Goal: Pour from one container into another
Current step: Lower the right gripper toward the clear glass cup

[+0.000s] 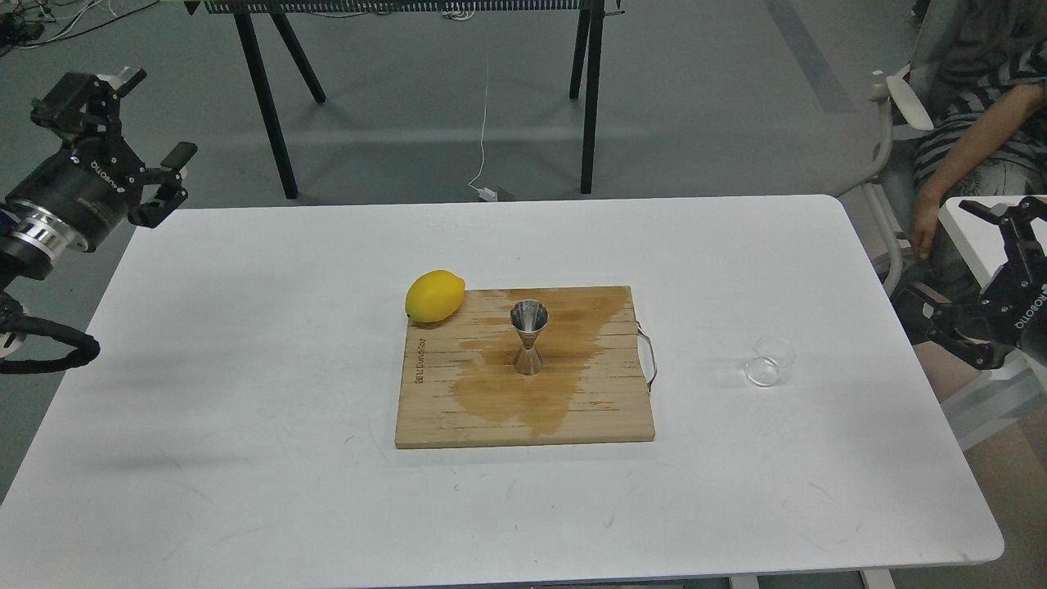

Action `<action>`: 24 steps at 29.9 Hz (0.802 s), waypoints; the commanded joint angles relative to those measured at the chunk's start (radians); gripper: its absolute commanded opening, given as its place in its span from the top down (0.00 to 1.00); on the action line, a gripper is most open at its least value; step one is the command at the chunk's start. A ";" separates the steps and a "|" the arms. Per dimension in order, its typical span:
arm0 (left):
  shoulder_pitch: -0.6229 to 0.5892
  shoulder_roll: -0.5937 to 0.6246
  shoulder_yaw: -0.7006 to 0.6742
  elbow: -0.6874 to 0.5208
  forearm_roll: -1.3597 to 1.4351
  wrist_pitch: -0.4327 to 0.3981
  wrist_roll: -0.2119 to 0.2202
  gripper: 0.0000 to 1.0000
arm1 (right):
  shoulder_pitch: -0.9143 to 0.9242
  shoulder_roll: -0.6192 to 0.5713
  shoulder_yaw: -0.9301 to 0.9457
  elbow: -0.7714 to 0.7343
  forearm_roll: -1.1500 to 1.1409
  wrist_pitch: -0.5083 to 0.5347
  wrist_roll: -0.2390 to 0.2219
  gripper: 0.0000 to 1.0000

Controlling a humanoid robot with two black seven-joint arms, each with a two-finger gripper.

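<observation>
Head view: you see the jigger upright on the wet cutting board, lemon at its corner.
Glass cup: seemingly empty, well right.
Left gripper: spread, empty.
Right gripper: spread, empty.

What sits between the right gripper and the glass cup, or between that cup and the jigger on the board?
Nothing visible. Bare white table separates the open right gripper from the glass cup. From the cup to the jigger, only the cutting board edge and its handle lie low.

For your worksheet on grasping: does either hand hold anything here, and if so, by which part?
Nothing is held. The left hand and right hand are both open, off the table's sides; the glass cup sits untouched.
</observation>
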 commanded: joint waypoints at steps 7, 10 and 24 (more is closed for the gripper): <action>-0.002 0.003 0.001 -0.005 0.000 0.000 0.003 0.00 | -0.161 0.296 0.015 -0.212 0.165 0.125 0.056 0.03; -0.002 0.014 0.002 -0.005 0.000 0.000 0.005 0.00 | -0.189 0.347 0.014 -0.264 0.165 0.125 0.105 0.02; -0.003 0.019 0.004 -0.008 0.000 0.000 0.009 0.00 | -0.273 0.512 0.015 -0.296 0.260 0.125 0.112 0.01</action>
